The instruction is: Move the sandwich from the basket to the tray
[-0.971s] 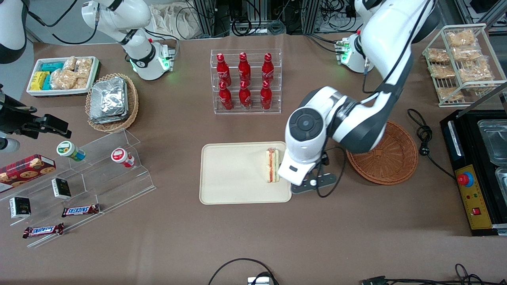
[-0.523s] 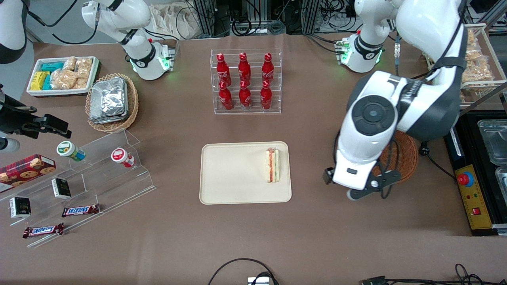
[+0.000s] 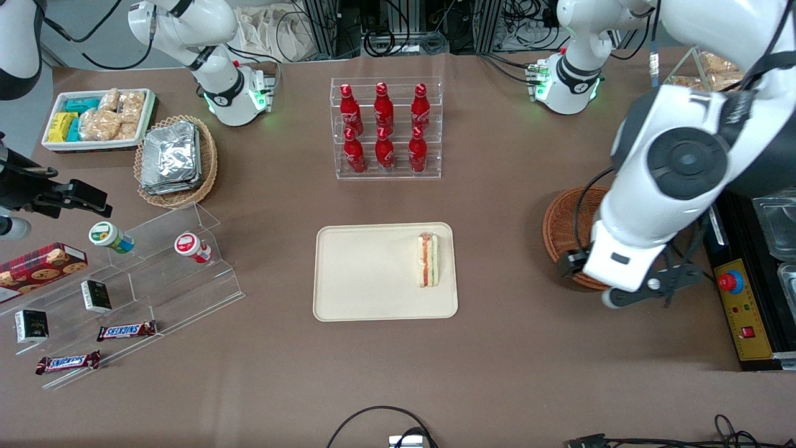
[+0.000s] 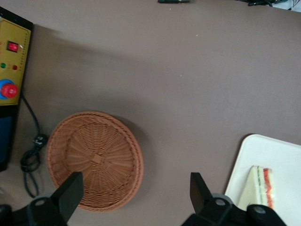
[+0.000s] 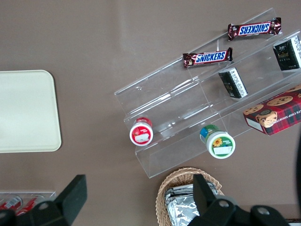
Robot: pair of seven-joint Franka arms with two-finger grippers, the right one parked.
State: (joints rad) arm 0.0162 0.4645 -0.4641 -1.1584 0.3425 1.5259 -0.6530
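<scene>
On the tray lies the red-and-green-layered sandwich; above the basket, the hand hangs open, empty.

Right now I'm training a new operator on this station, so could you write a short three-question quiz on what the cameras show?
1. True or false: the sandwich lies on the tray.
2. Multiple choice: the reddish-brown wicker basket holds: A) foil packs, B) a bottle, C) nothing.
3. Short answer: where is the left arm's hand, and are its fingers open or shut?

Key
1. True; it sits by the tray's edge nearest the basket.
2. C; the wrist view shows only bare weave.
3. It hovers over the table at the basket's rim, between basket and tray; the fingers are open and hold nothing.
</scene>
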